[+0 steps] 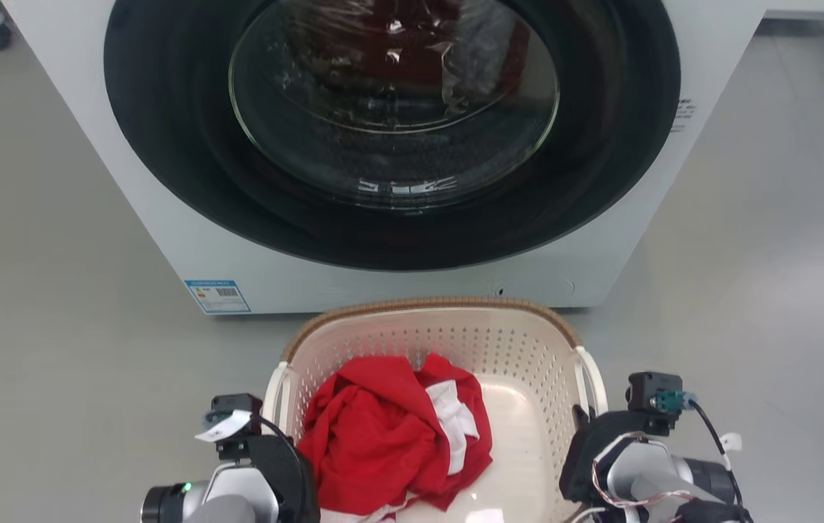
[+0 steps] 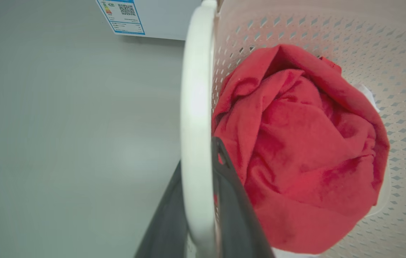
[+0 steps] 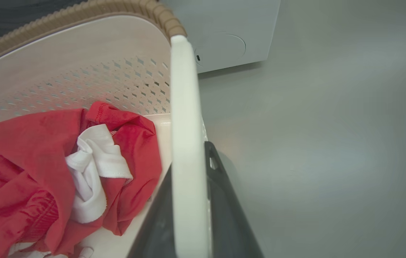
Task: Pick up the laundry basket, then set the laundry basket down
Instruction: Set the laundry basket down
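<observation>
Grey floor (image 1: 56, 363) beneath; cream perforated plastic laundry basket (image 1: 455, 338) is held up just before the white washing machine (image 1: 165, 243), handles (image 1: 591, 378) sideways, long axis unclear, red-and-white clothes (image 1: 383, 436) inside. Left end effector (image 2: 198, 157) and right end effector (image 3: 188, 157) clamp those handles.

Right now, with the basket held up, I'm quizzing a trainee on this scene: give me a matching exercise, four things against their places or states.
Things:
1. red garment
2. left end effector
3. washing machine door
4. blue label

Places or states:
A. shut
B. fingers astride a white handle of the laundry basket
C. low on the washing machine front
D. heaped inside the basket

Pairs: 1-D, 2-B, 3-A, 4-C
</observation>
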